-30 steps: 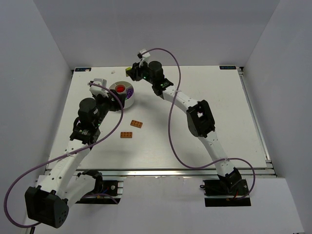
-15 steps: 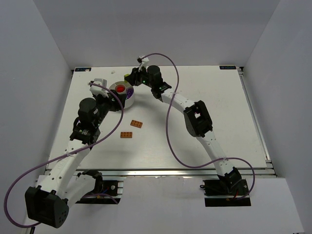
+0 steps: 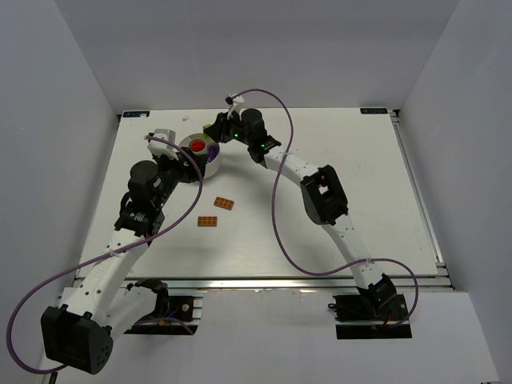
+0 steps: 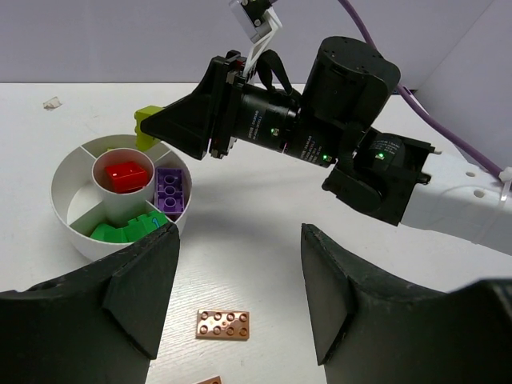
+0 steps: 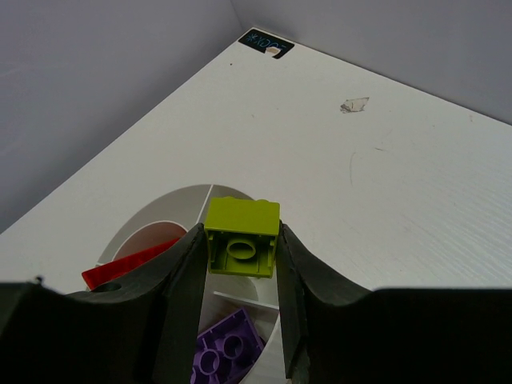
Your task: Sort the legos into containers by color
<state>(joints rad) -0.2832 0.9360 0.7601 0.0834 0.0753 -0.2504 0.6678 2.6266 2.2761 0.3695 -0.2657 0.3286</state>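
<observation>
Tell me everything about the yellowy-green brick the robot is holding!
The lime-green block is a small, squarish brick of shiny plastic. It shows its hollow underside with one round tube. The right end effector pinches it by two opposite sides and holds it over the far rim of the white dish. Whether it touches the dish is unclear.

One white dish (image 4: 78, 240), two orange plates (image 4: 223, 325), one lime block (image 5: 242, 238).
</observation>
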